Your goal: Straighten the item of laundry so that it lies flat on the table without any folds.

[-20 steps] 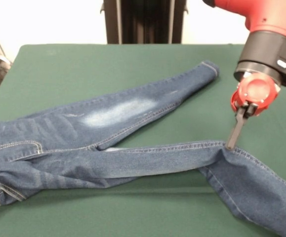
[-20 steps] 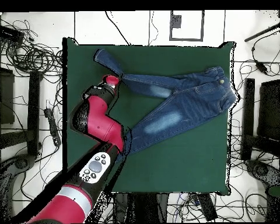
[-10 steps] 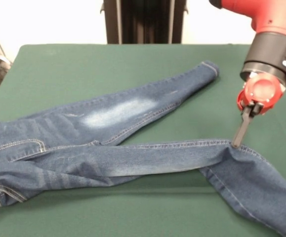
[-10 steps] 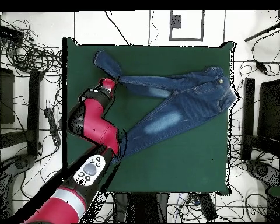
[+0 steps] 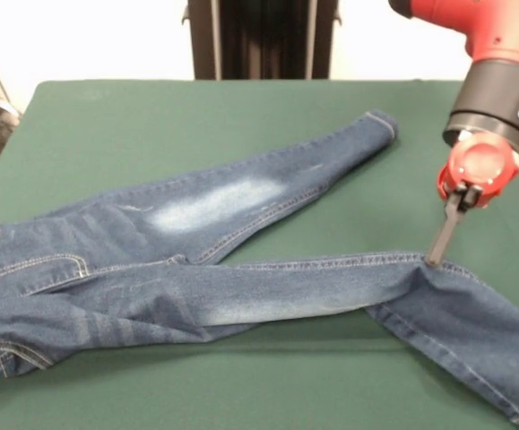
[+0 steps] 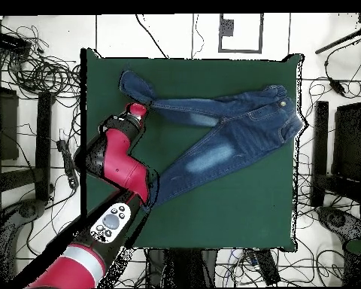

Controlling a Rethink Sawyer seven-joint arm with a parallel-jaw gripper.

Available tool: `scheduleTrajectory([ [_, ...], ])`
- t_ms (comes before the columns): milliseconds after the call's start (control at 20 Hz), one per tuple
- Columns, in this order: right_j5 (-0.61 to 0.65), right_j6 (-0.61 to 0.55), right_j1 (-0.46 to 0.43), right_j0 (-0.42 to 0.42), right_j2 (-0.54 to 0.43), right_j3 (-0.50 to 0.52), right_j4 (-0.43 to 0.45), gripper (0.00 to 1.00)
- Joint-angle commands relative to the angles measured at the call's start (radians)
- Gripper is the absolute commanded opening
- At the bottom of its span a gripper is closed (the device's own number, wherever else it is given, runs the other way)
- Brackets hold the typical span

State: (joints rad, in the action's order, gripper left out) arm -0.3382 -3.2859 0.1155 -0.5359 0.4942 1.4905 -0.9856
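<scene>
Green felt table [image 5: 151,125]; jeans [image 5: 196,287] spread; cables [image 6: 33,68] round floor.

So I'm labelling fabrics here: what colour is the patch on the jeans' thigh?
Faded whitish on blue denim jeans, clearest in the front view.

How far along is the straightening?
Done: one leg of the jeans lies straight and flat on the table. In hand: the gripper is pinched shut on the other leg at its bend. Left: that leg is kinked past the gripper, and the waist end at the table edge looks bunched.
</scene>
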Motion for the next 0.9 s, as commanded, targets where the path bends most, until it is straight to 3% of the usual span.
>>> scheduleTrajectory([
  [50, -0.021, -0.053, -0.079, -0.053, -0.089, 0.044, -0.065, 0.00],
  [900, -0.011, -0.059, -0.069, -0.081, -0.079, 0.064, -0.069, 0.00],
])
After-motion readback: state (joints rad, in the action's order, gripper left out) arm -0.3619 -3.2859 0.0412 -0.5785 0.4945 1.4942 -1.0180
